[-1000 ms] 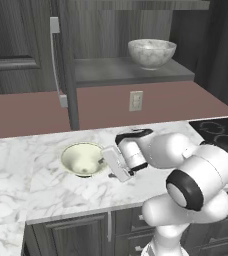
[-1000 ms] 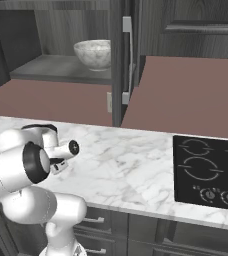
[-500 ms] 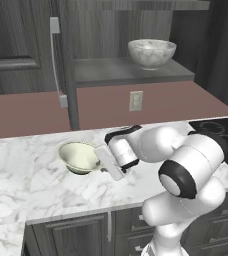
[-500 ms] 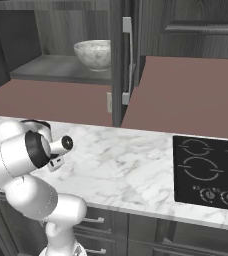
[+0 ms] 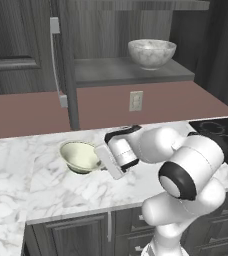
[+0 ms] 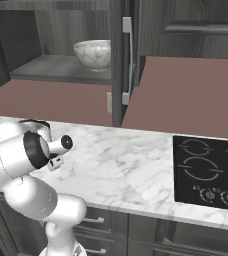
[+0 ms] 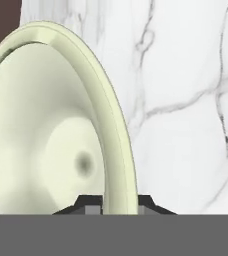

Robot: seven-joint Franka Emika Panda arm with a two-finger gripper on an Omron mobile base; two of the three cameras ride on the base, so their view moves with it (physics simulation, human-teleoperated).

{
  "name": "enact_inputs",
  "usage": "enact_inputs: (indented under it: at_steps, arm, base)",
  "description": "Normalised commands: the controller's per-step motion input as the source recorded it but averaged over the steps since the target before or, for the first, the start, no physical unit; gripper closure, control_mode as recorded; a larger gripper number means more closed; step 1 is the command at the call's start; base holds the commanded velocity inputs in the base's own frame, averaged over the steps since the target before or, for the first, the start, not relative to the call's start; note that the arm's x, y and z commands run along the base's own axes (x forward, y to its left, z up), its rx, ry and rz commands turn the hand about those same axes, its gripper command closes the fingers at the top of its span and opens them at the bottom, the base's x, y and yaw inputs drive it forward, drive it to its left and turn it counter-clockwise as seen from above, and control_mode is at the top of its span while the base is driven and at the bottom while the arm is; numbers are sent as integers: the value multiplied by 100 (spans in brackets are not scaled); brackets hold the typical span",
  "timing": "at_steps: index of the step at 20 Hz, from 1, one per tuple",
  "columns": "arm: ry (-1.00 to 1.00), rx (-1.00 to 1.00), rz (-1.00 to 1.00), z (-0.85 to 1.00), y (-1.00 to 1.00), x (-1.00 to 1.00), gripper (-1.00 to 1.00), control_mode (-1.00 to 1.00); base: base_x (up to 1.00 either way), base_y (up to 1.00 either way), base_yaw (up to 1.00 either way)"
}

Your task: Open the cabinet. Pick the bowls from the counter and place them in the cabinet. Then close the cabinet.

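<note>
The cream bowl (image 5: 78, 156) sits on the white marble counter (image 5: 46, 186), left of my arm. My gripper (image 5: 101, 161) reaches in from its right side, shut on the near rim. In the hand view the bowl (image 7: 51, 135) looms large, and its thin rim runs down between the two fingertips of the gripper (image 7: 117, 202). The marbled grey-white bowl (image 5: 152, 52) stands on the shelf of the open cabinet (image 5: 131, 71); it is seen from the other side as well (image 6: 93, 54). The cabinet door stands swung out edge-on, its silver handle (image 6: 127, 60) facing me.
A black cooktop (image 6: 211, 170) is set into the counter (image 6: 126, 165) at the right. A wall outlet (image 5: 135, 100) sits on the reddish-brown backsplash below the cabinet. Low dark drawers (image 5: 71, 235) run under the counter's front edge.
The jaws have gone from open to shut on the cream bowl's rim. The hand has shifted slightly left toward the bowl. The bowl has stayed on the counter.
</note>
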Motion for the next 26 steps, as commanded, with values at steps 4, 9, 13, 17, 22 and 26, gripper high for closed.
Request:
enact_inputs:
  at_steps: [4,9,13,17,22,26]
  arm:
    - [-21,0,-5,73,-28,-35,100,-100]
    - [-16,0,-7,91,-43,-45,100,-100]
    - [-3,0,-3,100,-33,-41,100,-100]
    - [2,0,-1,100,-23,-55,100,-100]
    - [10,0,-2,100,-36,-57,100,-100]
    - [14,0,-7,99,-47,-66,100,-100]
  base:
    - [0,0,0]
    - [0,0,0]
    - [0,0,0]
    - [0,0,0]
    - [0,0,0]
    - [0,0,0]
